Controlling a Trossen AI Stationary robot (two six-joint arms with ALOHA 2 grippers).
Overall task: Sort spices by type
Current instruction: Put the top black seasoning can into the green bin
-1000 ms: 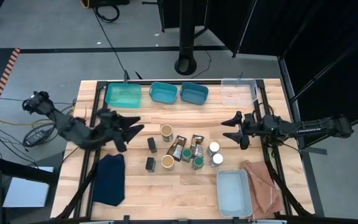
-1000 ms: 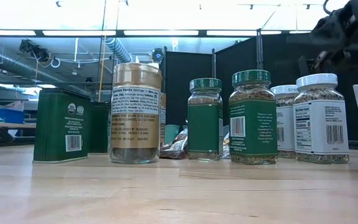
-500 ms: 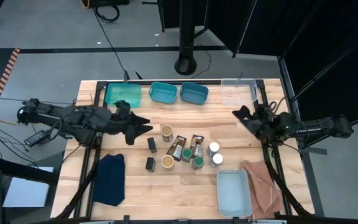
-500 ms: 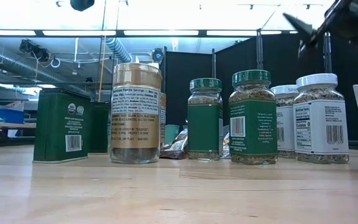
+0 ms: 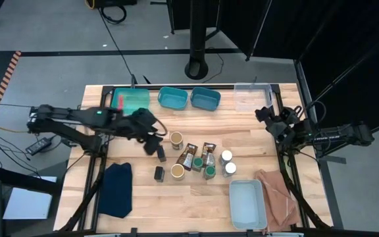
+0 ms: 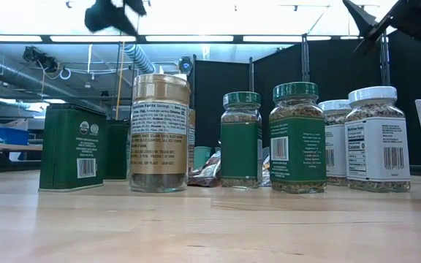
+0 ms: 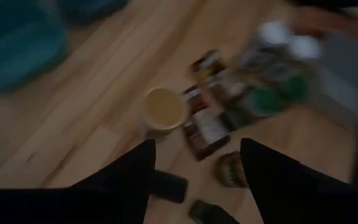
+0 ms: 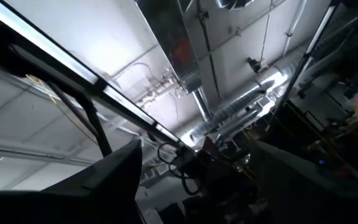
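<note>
Two arms hang over the table. Nearest its left edge a dark cloth lies; above the mid-table spices, the left gripper hovers, fingers parted, grasping nothing. Teal bins line the far edge. By the right edge, the right gripper points upward, fingers parted, empty.
</note>
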